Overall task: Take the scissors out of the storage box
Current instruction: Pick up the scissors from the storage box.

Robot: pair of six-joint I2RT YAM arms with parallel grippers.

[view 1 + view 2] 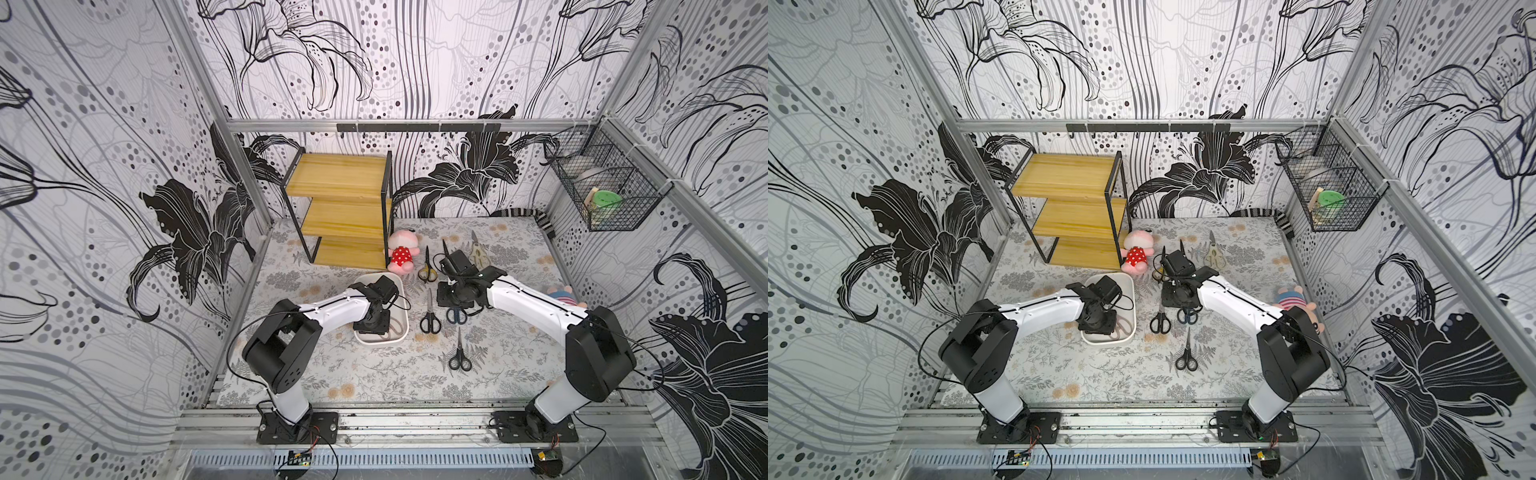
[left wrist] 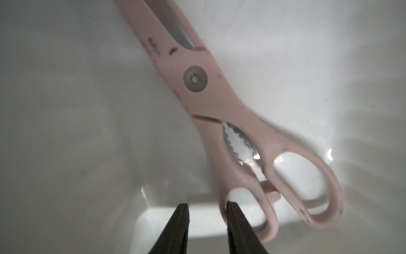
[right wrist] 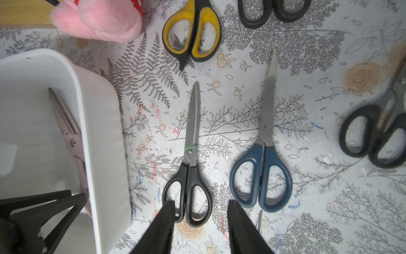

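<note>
A pale pink pair of scissors [image 2: 204, 92] lies alone in the white storage box [image 1: 404, 299]. My left gripper [image 2: 207, 204] is down inside the box, open. One finger stands in the pink pair's small handle loop; its rim lies between the fingers, and a gap shows beside it. My right gripper [image 3: 201, 205] hangs open over the mat, above the handles of a black pair [image 3: 191, 154]. A blue pair [image 3: 263, 158] lies beside that one. Yellow-black [image 1: 427, 266], cream [image 1: 478, 251] and further black scissors [image 1: 459, 357] lie on the mat right of the box.
A wooden shelf unit [image 1: 340, 208] stands behind the box, with a pink plush toy [image 1: 401, 253] at its foot. Another plush toy [image 1: 561, 293] lies by the right arm. A black wire basket [image 1: 602, 187] hangs on the right wall.
</note>
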